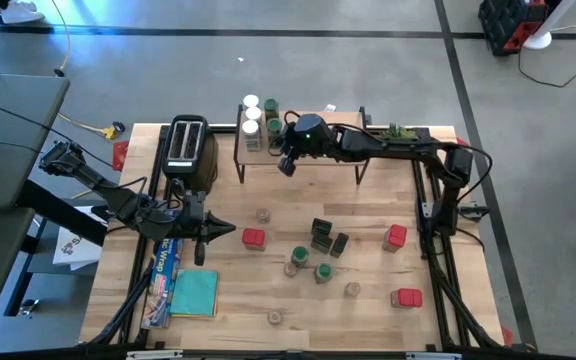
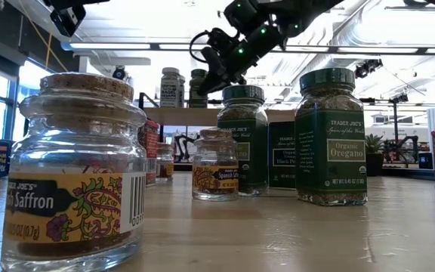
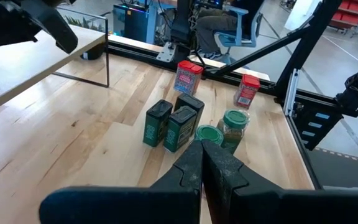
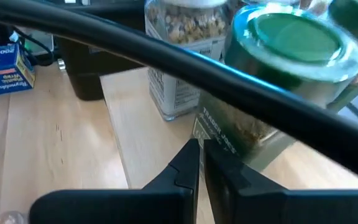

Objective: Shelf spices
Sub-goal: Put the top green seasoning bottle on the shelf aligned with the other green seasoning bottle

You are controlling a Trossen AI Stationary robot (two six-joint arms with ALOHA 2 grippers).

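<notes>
- Low shelf with light wooden top and thin black legs (image 1: 328,148) sits upper centre of the high view. Five jars stand at its left end: three white-lidded (image 1: 251,104), two green-lidded (image 1: 271,106).
- Right gripper (image 1: 286,166) hangs over the shelf's left part, just right of that cluster. Its wrist view shows the fingers pressed together, empty, with a green-lidded jar (image 4: 278,68) just beyond the tips.
- Left gripper (image 1: 230,231) hovers at left centre, beside the black toaster (image 1: 188,145); fingers closed, nothing held.
- Unshelved spices lie in the lower centre: red tin (image 1: 254,238), black boxes (image 1: 322,236), green-lidded jars (image 1: 324,272), more tins toward the right.
- Key relation: the red tin sits just right of the left gripper's tips, well below the right gripper. Judgement: left arm is nearer, and must open first.
</notes>
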